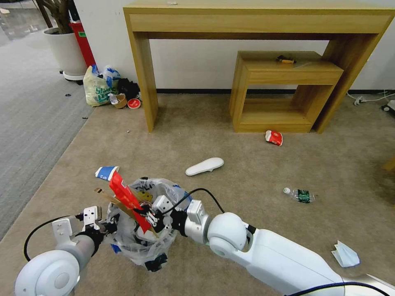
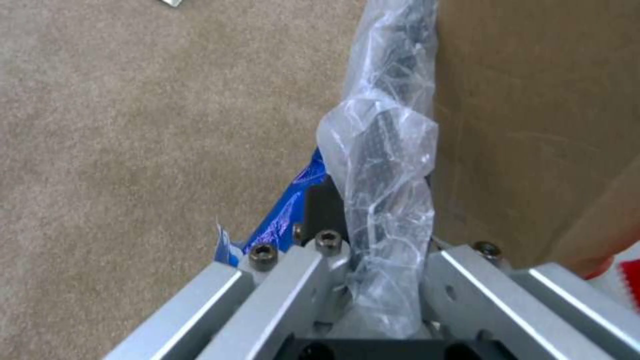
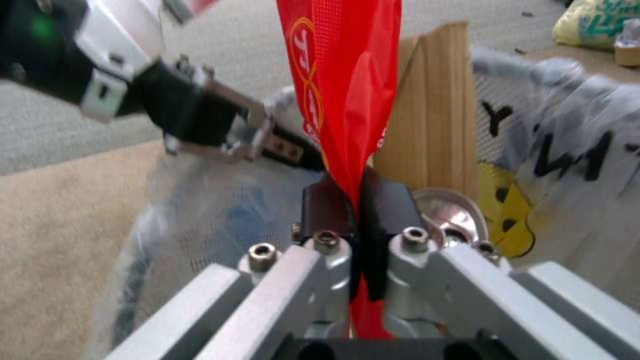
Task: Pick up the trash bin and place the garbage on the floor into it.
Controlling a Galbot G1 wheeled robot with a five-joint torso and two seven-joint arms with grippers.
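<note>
We hold the small round black trash bin (image 1: 142,230), lined with a crinkly clear plastic bag, off the beige short-pile carpet floor (image 1: 247,172) so litter can drop straight in. Our left claw (image 1: 108,227) is clamped on the bin's rim and liner at its left side, keeping the mouth up. Over that mouth our right claw (image 1: 149,217) is pinched shut on a long red plastic wrapper (image 1: 127,199), whose free end stands above the rim beside a brown corrugated cardboard piece (image 1: 117,202) already inside. Farther out on the floor lie a blue-white paper cup (image 1: 106,172) just behind the bin, a white foam insole (image 1: 204,166), a clear plastic bottle (image 1: 299,195), another red wrapper (image 1: 274,137) and a white tissue (image 1: 345,255).
</note>
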